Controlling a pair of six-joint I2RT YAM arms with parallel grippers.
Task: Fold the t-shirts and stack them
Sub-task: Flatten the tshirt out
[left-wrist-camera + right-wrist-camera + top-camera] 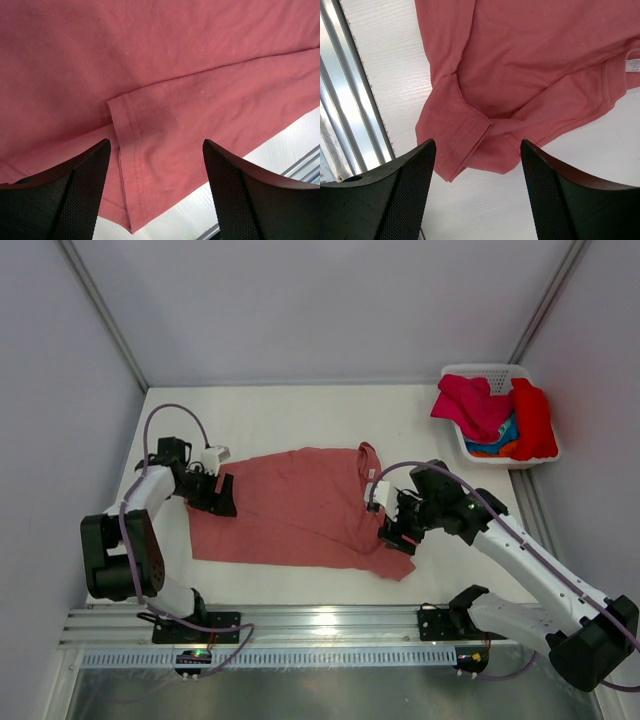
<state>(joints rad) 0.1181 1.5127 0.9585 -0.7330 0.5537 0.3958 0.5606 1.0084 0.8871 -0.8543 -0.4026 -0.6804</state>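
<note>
Left wrist view: the left gripper (156, 150), jaws spread and empty, hovers over a hemmed corner of the salmon t-shirt (165, 75). The right gripper (477, 150), also spread and empty, hovers over its crumpled sleeve. The shirt lies on the table (300, 420) between the arms. It looks light, soft and limp, so it is probably best pinched at the hems.

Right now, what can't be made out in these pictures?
Top view: the basket holds heaped shirts; upper ones hide lower, so no count.
Right wrist: the collar label is too small and cut by the edge.
Left wrist: the pink shirt overruns the frame.
</note>
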